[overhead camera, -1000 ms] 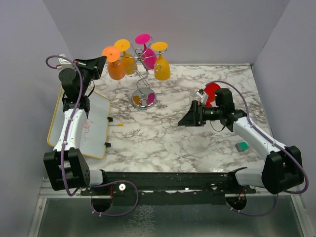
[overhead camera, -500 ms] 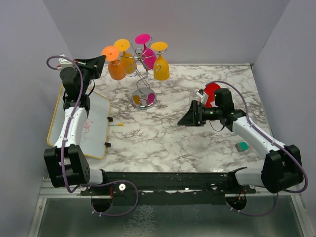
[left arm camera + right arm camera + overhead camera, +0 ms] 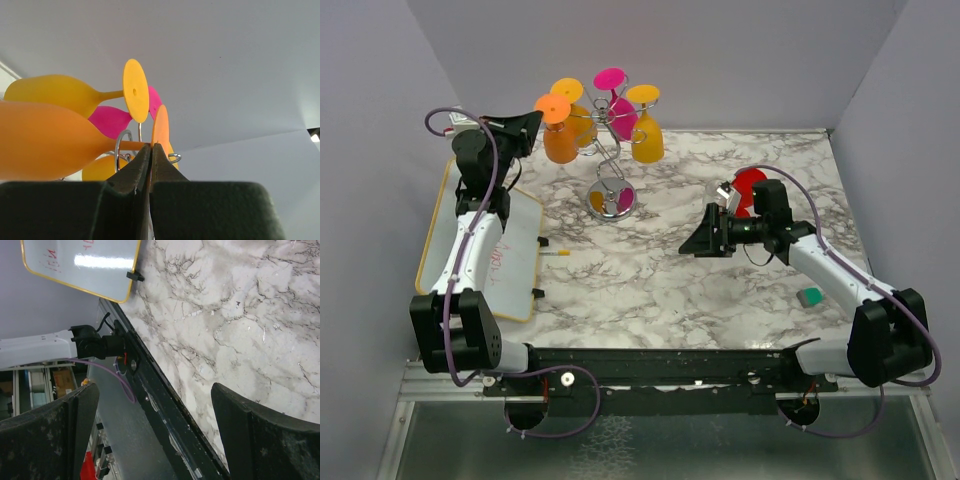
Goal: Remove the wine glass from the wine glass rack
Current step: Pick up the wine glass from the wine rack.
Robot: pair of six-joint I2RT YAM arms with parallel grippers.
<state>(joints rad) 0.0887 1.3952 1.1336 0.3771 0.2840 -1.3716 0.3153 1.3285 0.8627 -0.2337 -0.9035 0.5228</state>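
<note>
One orange wine glass [image 3: 558,143] hangs bowl-down, stem upright.

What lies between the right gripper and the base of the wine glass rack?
Nothing. The top view shows only bare marble table between the right gripper and the base of the wine glass rack.

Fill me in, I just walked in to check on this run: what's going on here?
The left gripper is up at the wine glass rack, its fingers shut at the stem of the orange wine glass, apparently pinching it next to the foot. That glass hangs upside down in a wire arm, so it is not off yet. A pink glass and a yellow glass hang nearby. The right gripper is open, holds nothing and hovers over the marble table, apart from the rack.
</note>
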